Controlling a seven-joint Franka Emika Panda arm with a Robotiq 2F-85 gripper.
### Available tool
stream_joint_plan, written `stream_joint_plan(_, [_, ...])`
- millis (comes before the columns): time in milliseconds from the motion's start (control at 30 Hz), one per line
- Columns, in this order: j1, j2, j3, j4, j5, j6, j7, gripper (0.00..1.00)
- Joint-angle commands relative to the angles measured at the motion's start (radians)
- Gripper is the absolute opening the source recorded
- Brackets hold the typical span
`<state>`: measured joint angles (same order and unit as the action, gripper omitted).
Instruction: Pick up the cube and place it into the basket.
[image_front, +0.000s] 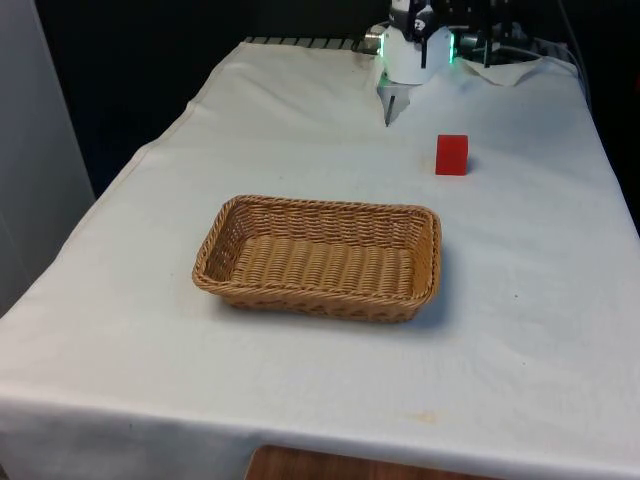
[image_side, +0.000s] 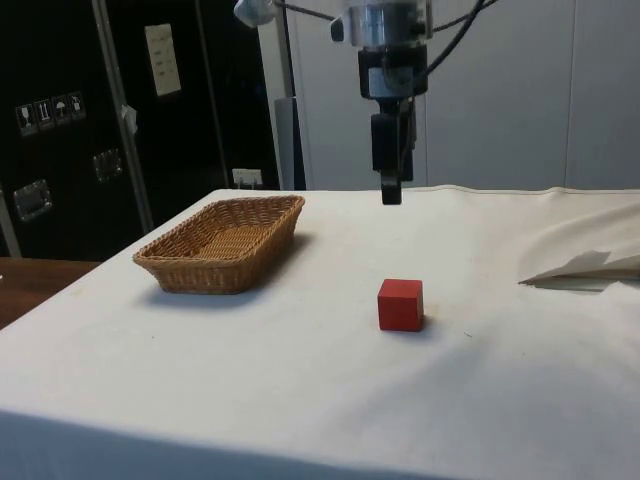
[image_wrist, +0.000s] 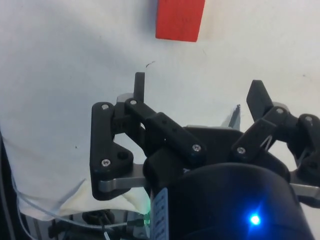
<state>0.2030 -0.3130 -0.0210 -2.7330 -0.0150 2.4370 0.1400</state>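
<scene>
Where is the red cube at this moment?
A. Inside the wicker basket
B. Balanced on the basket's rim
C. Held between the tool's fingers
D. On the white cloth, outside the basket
D. The red cube sits on the white cloth, well apart from the wicker basket, which holds nothing; the tool hangs in the air above the table with its fingers spread and nothing between them.
</scene>
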Motion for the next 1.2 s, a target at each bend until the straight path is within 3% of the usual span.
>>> stream_joint_plan(0, [0.004, 0.007, 0.002, -0.006, 0.007, 0.02, 0.004, 1.0])
stream_joint_plan(200, [0.007, 0.039, -0.001, -0.015, 0.016, 0.06, -0.004, 1.0])
stream_joint_plan(233, [0.0, 0.038, 0.001, -0.01, 0.003, 0.044, 0.0, 1.0])
stream_joint_plan(267, [0.007, 0.044, -0.001, -0.016, 0.018, 0.065, -0.006, 1.0])
stream_joint_plan(467, [0.008, 0.088, -0.002, -0.026, 0.032, 0.113, -0.018, 1.0])
stream_joint_plan(500, [0.001, 0.095, 0.001, -0.022, 0.016, 0.107, -0.009, 1.0])
stream_joint_plan(533, [0.009, 0.102, -0.003, -0.028, 0.037, 0.128, -0.022, 1.0])
stream_joint_plan(767, [0.009, 0.157, -0.002, -0.034, 0.058, 0.184, -0.039, 1.0])
stream_joint_plan(800, [0.001, 0.16, 0.001, -0.031, 0.035, 0.174, -0.024, 1.0])
stream_joint_plan(833, [0.009, 0.173, -0.002, -0.035, 0.062, 0.199, -0.042, 1.0])
stream_joint_plan(1000, [0.009, 0.21, -0.001, -0.036, 0.067, 0.234, -0.046, 1.0])
stream_joint_plan(1100, [0.008, 0.23, 0.0, -0.036, 0.067, 0.252, -0.046, 1.0])
stream_joint_plan(1133, [0.001, 0.228, 0.001, -0.032, 0.039, 0.237, -0.028, 1.0])
stream_joint_plan(1167, [0.008, 0.243, 0.001, -0.036, 0.066, 0.263, -0.045, 1.0])
